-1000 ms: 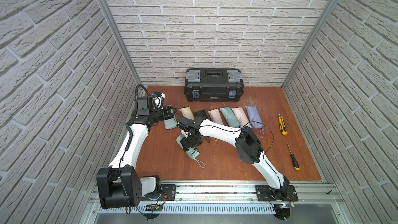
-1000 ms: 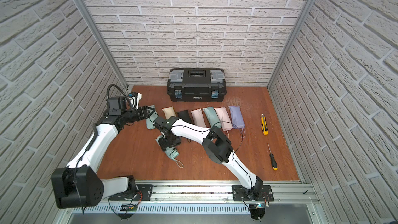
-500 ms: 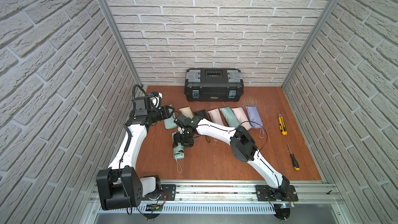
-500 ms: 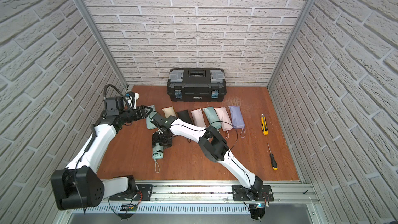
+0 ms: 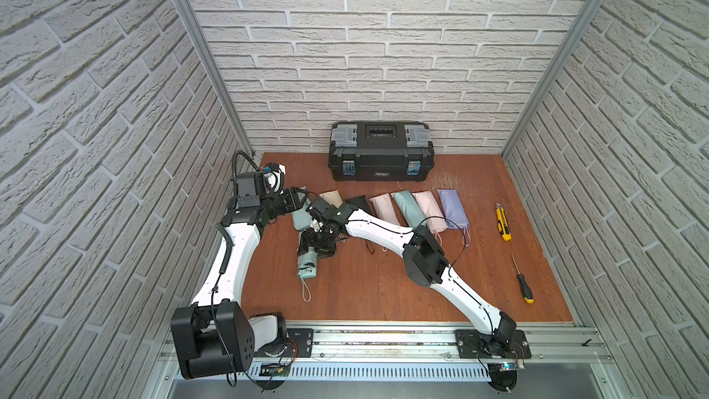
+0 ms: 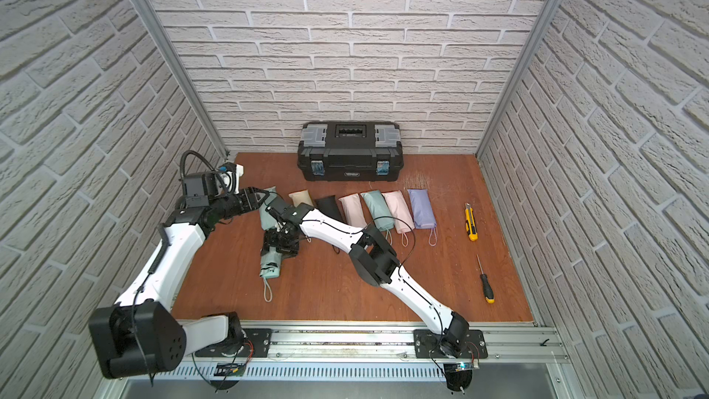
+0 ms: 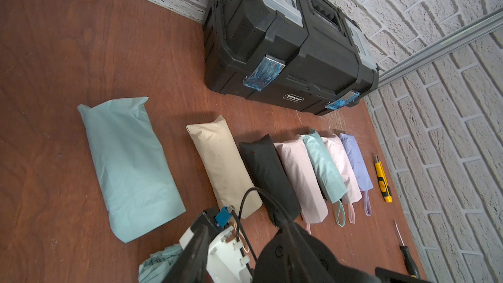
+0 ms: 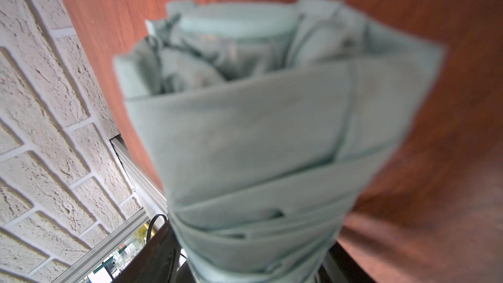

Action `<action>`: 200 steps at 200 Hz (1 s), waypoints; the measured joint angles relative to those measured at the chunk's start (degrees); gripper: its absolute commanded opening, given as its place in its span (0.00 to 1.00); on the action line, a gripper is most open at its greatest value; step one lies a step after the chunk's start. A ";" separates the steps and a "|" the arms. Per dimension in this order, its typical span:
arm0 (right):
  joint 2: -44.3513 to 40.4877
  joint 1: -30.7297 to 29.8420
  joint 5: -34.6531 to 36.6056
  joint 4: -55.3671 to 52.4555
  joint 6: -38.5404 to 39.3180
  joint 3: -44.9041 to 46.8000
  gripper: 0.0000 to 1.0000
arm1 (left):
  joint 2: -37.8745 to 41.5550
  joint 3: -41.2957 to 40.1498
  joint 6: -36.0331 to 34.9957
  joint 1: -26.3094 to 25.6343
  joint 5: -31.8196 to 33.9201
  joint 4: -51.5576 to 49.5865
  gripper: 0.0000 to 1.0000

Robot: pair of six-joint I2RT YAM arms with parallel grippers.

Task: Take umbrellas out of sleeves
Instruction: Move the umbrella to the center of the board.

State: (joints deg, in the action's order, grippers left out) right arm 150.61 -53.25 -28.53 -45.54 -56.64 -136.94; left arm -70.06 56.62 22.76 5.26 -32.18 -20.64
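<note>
The desk (image 5: pixel 368 293) is shut in by brick walls on its left, back and right edges. Only the front edge, along the rail, is open. Its front half is mostly bare, apart from the right arm slanting in from the front right corner. A yellow knife (image 5: pixel 502 222) and a screwdriver (image 5: pixel 522 282) lie near the right edge, well apart from the rest.

The mint umbrella (image 5: pixel 308 264) lies out of its cover, left of the desk's middle, with its wrist loop (image 5: pixel 305 291) toward the front edge. The right claw (image 5: pixel 317 248) sits over its rear end. In the right wrist view, dark fingers (image 8: pixel 160 251) stand on either side of the rolled cloth, close against it. Whether they pinch it or only flank it, I cannot tell.

The left claw (image 6: pixel 258 198) hangs near the back left corner, by the back end of the limp mint sleeve (image 7: pixel 128 164). The sleeve lies loose on the desk. This claw is partly open.

The toolbox (image 5: pixel 380 151) stands at the middle of the back edge with its lid down and latches closed, so its contents are unseen. In front of it lies a row of six filled sleeves (image 5: pixel 410 209), with loops poking from the rightmost three.

In both top views the right arm covers the front ends of the cream sleeve (image 5: pixel 330 198) and the black sleeve (image 5: pixel 358 203). The right wrist view is blurred, and the left claw shows at the bottom edge of its own wrist view.
</note>
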 measured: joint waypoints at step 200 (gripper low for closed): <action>1.22 1.01 -1.07 3.41 -0.48 -1.81 0.79 | 0.00 0.00 0.44 0.37 -0.09 0.02 0.47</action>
State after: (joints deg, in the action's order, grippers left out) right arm 151.83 -52.25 -29.61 -42.13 -57.12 -138.76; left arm -70.06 56.62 23.20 5.63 -32.27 -20.62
